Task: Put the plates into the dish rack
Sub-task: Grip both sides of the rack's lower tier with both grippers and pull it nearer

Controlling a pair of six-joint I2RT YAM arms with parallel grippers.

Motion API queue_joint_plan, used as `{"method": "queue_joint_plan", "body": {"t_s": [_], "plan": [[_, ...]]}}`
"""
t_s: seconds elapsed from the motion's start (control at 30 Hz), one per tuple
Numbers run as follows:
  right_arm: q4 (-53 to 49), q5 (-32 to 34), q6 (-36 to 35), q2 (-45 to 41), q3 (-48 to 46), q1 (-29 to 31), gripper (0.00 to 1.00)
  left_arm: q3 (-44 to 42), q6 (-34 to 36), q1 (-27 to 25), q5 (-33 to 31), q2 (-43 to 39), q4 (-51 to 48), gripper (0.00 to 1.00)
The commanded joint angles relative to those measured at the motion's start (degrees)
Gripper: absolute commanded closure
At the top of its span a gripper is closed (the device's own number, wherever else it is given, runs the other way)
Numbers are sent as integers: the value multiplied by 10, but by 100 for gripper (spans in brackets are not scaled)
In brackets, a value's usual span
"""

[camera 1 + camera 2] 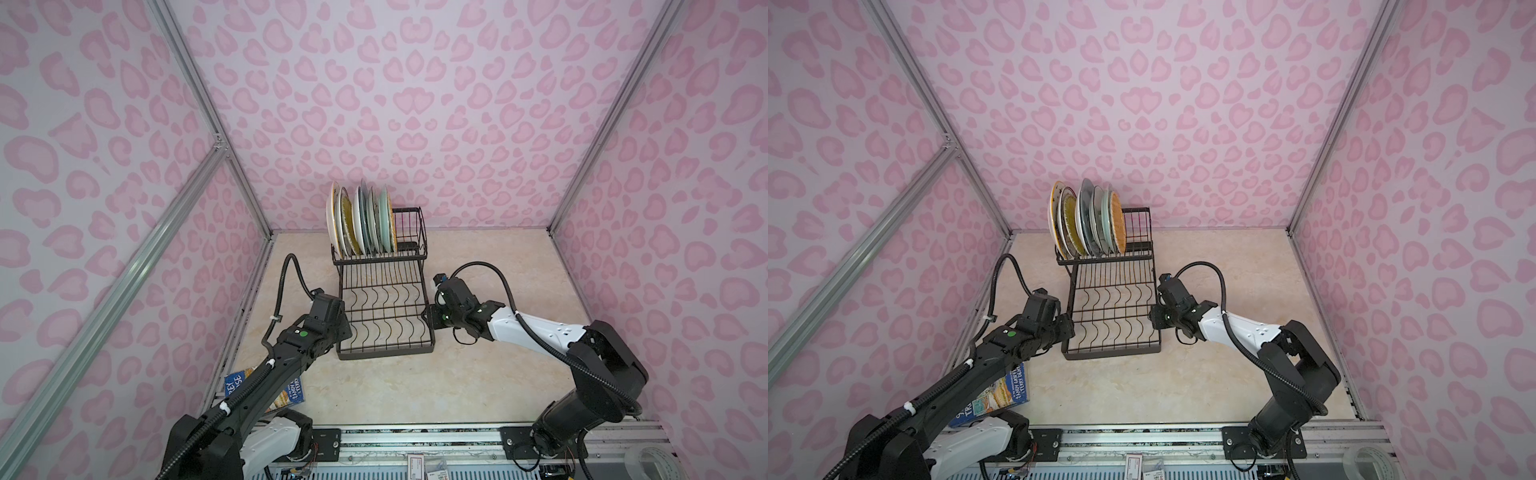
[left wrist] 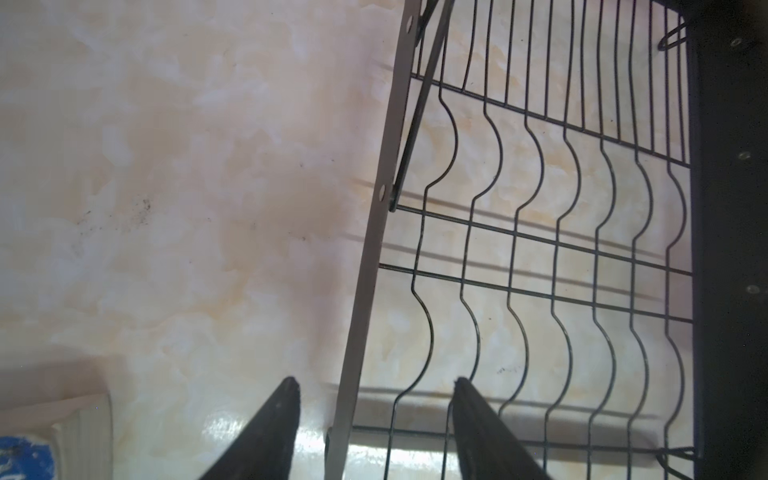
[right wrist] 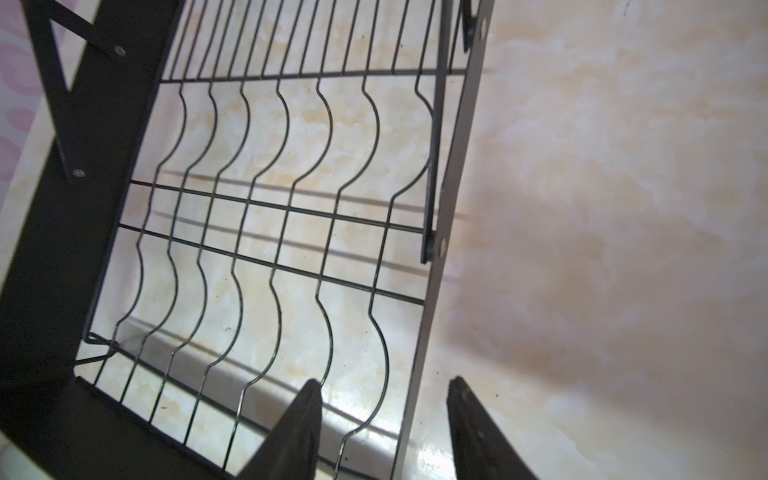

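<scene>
The dish rack (image 1: 384, 355) sits on the marbled tabletop (image 1: 478, 382) with its long side running away from the robot. Closest in, a blue printed box (image 1: 1011, 390) lies flat near the left edge of the table, partly under the left arm.

Up to the rack's near end, and both arms are on it. The left gripper (image 2: 376, 382) straddles the left side rail (image 2: 361, 291). Its jaws are partly apart, with one finger (image 2: 286, 415) outside the rail over bare table and the other inside over the wavy wires. There's daylight on both sides of the rail, so nothing is pinched. Across the tray it's the mirror image. The right gripper (image 3: 384, 380) brackets the right side rail (image 3: 449, 208) with one finger (image 3: 467, 415) outside and the other inside. That's a medium gap too, and there is no contact I can see.

Between them stretches the lower tray with its wavy wire dividers. At the far end is the raised basket tier, and there are the plates (image 1: 1088, 220), standing on edge in a tight row, white, yellow, grey-blue and pale blue. An orange woven-look plate (image 1: 1118, 226) closes the right end of the row. They fill the left part of that tier. Behind it all is the pink spotted back wall (image 1: 415, 104).
</scene>
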Motion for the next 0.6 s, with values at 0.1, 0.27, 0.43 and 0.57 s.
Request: {"method": "queue_joint_plan", "body": {"t_s": [0.1, 0.27, 0.43, 0.57], "plan": [[-7, -8, 7, 27, 5, 0, 63, 24, 28, 9, -7, 50, 43, 57], [-3, -20, 13, 33, 7, 1, 71, 35, 46, 17, -20, 97, 52, 68], [-2, -22, 17, 36, 8, 1, 79, 38, 51, 20, -27, 119, 58, 74], [-7, -22, 18, 37, 13, 0, 82, 41, 55, 20, -19, 130, 61, 83]]}}
